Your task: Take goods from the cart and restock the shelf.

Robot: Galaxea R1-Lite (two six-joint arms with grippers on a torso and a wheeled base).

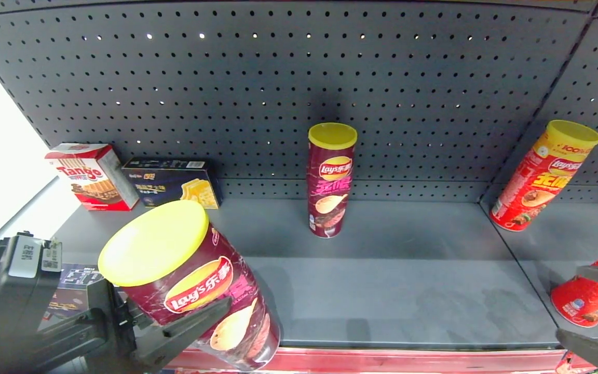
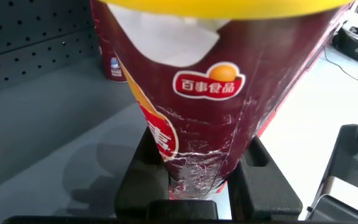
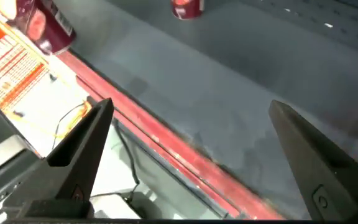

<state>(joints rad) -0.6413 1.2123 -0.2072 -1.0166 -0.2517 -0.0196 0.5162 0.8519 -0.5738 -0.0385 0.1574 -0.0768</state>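
Restocking partly done, by judgement: on the shelf point(image 1: 408, 291) are stocked one maroon can point(image 1: 331, 179) at centre, a red can point(image 1: 543, 176) at 3 o'clock, a second red can point(image 1: 587, 301) at 4 o'clock, and a red-and-white box point(image 1: 91, 176) and a dark box point(image 1: 172, 183) at 10 o'clock. A further yellow-lidded maroon can point(image 1: 185, 280) is held tilted at 7 o'clock over the shelf's front edge, not yet placed. The left gripper point(image 2: 201, 186) is clamped on its lower body. The right gripper point(image 3: 191, 106) is spread wide, nothing held, at 4 o'clock.
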